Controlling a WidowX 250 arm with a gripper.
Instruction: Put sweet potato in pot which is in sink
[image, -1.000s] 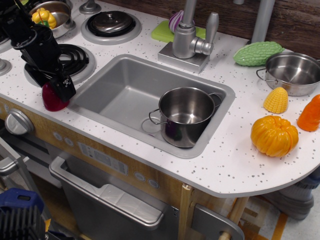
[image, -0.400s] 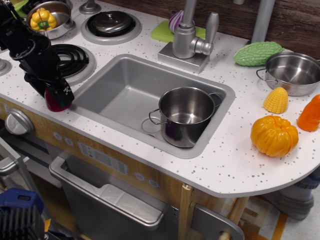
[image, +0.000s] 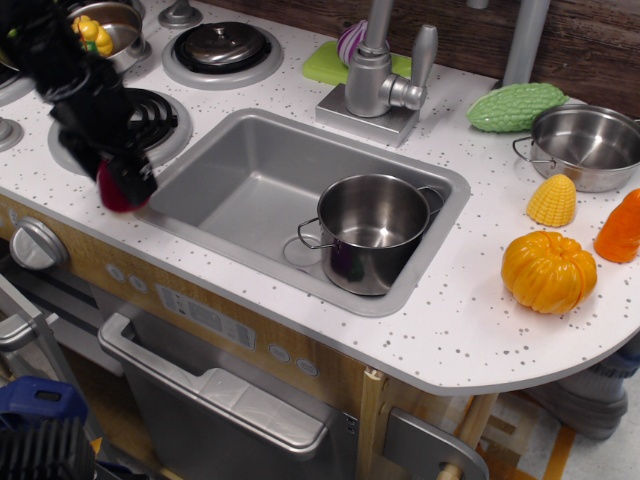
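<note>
- One arm, motion-blurred, at left edge of the surface (image: 450, 330); pincer (image: 120, 180) clamps the sweet potato (image: 112, 190).
- Sweet potato only partly visible, dark red, just left of the sink (image: 250, 190) rim, near the burner (image: 150, 115); lifted or resting, can't tell.
- Pot (image: 372, 230) upright in sink's right half, empty.
- Pumpkin (image: 548, 270), corn (image: 552, 200) and second pot (image: 590, 145) sit far right, close together.

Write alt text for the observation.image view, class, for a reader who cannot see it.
A blurred black robot arm's pincer grips a dark red sweet potato at the left edge of a grey sink. An empty steel pot stands in the sink's right corner; an orange pumpkin sits on the counter to the right.
</note>
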